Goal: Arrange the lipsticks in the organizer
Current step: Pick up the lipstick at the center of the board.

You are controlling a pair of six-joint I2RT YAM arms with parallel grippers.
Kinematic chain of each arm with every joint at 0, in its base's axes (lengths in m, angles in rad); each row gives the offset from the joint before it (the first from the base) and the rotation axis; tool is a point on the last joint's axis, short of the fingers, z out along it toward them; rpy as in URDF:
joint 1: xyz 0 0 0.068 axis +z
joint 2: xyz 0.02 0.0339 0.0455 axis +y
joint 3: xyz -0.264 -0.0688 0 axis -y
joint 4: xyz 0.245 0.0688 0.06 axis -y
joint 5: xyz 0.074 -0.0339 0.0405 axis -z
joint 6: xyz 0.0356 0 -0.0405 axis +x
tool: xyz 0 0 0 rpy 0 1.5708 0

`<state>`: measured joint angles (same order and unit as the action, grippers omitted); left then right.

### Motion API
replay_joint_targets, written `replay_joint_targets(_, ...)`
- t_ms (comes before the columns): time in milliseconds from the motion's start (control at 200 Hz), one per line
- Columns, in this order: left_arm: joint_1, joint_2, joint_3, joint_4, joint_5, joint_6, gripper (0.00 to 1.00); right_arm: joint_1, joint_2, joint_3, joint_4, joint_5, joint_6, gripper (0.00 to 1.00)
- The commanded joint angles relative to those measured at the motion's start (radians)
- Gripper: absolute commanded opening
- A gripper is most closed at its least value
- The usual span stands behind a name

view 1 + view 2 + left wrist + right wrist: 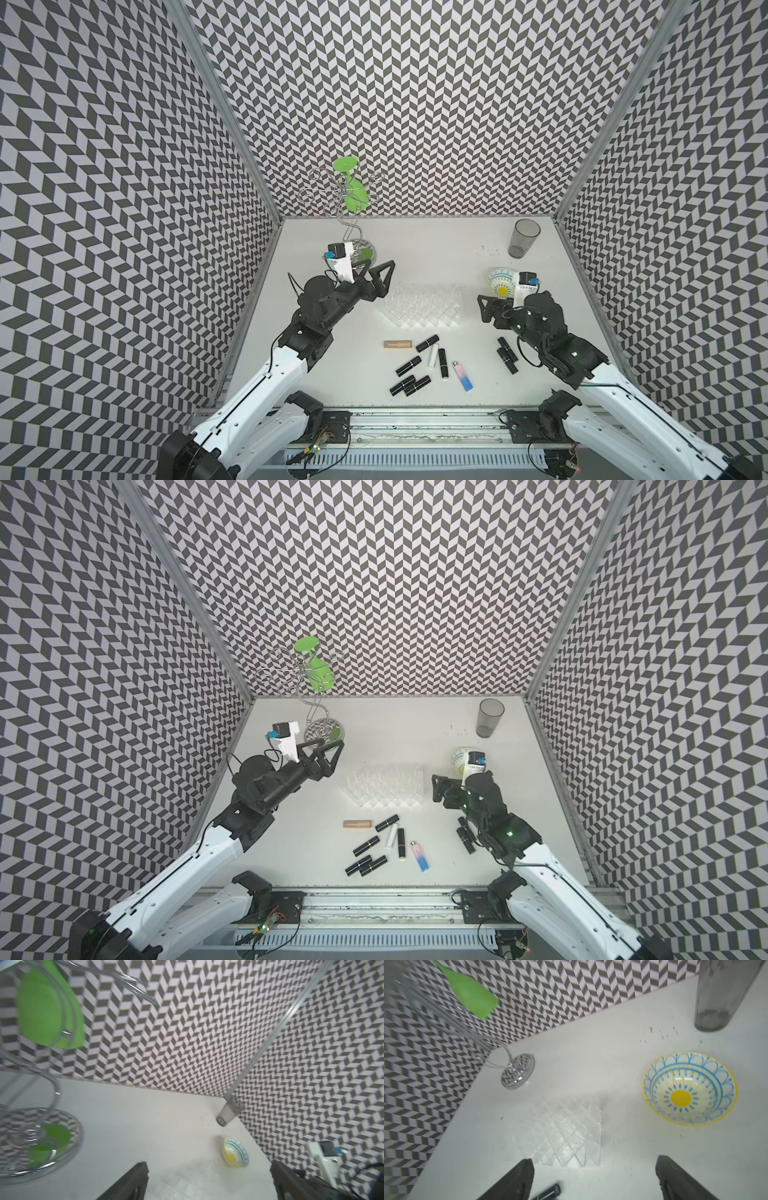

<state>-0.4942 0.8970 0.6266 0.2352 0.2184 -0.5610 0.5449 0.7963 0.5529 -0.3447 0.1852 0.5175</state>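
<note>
1. The left gripper [374, 273] hangs above the table with its jaws spread wide and nothing between them; its wrist view shows the two dark fingers [135, 1182] far apart over bare white surface.
2. The right gripper [487, 309] is also spread and holds nothing, with its fingers [521, 1180] wide apart in its wrist view. It sits just to the right of the organizer [424, 307].
3. The clear organizer stands mid-table between the two grippers, touched by neither.
4. The lipsticks lie flat on the table [415, 249] between the organizer and the front rail [415, 415], all outside the compartments: a tan tube [399, 344], a white tube [433, 356], a pink-to-blue tube [463, 376] and several black tubes [408, 365].
5. A black pair [507, 353] lies apart from the rest, close against the right arm.
6. Writing: the tan tube carries faint print along its side, too small to read.
7. Edges: a grey tumbler [523, 239] stands near the far right corner, and a patterned bowl [500, 282] sits just behind the right gripper. A wire stand with a green glass [353, 193] is at the far left.
8. Open room: bare table stretches behind the organizer to the back wall.
</note>
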Motion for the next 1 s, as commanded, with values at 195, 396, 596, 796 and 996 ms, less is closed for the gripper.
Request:
replay_joint_targets(195,-0.095,-0.025,-0.209,0.113,0.127,-0.047,0.91,0.071,0.165,0.027,-0.195,0.200,0.171,0.67)
replay_joint_targets(396,-0.101,-0.067,-0.229,0.086,0.088,0.027,0.90,0.075,0.319,0.132,-0.389,0.192,0.248,0.62)
replay_joint_targets(596,-0.102,-0.120,-0.226,0.067,0.120,0.028,0.90,0.075,0.442,0.173,-0.473,0.200,0.257,0.56)
replay_joint_targets(796,-0.103,-0.114,-0.215,0.072,0.153,0.015,0.89,0.072,0.495,0.179,-0.491,0.195,0.254,0.43)
replay_joint_targets(996,-0.103,-0.102,-0.218,0.073,0.157,0.010,0.89,0.058,0.540,0.179,-0.474,0.179,0.212,0.47)
